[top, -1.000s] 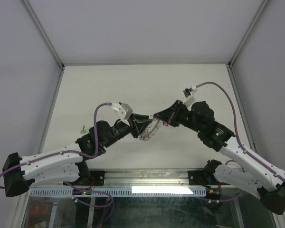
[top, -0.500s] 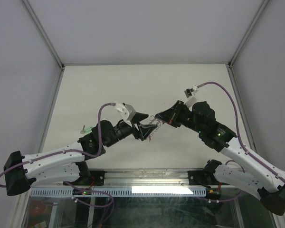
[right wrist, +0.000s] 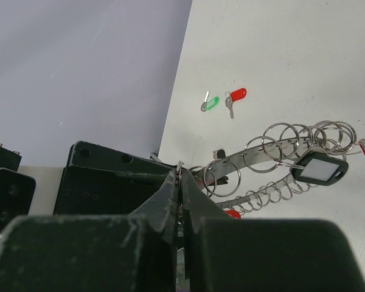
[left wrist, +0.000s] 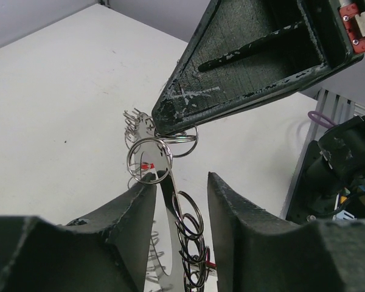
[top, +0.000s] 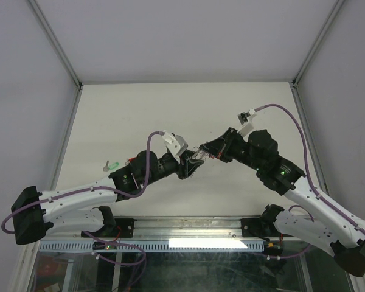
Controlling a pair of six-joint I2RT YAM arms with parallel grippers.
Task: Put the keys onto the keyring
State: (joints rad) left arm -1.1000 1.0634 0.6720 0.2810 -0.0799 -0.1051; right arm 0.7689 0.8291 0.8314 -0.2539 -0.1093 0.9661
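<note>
Plain grey walls in an aluminium frame close round a matt white counter (top: 170, 109). Above its middle hangs the wide, flat grey metal keyring (left wrist: 170, 225) with its fringe of small wire rings. The right end effector (right wrist: 181, 182) is clamped tight on one fringe ring, while the left end effector (left wrist: 181, 188) straddles the band, parted and not clearly pinching. I judge the band wants steadying first (it looks free to swing). A small green-headed silver key (right wrist: 210, 103) and a red-headed key (right wrist: 236, 97) lie loose near the counter's left edge.

Bright even light, faint soft shadows, glints on grey metal keyring (left wrist: 188, 222) just ahead of left gripper (left wrist: 181, 185), its near fingers (left wrist: 237, 225) slightly blurred
</note>
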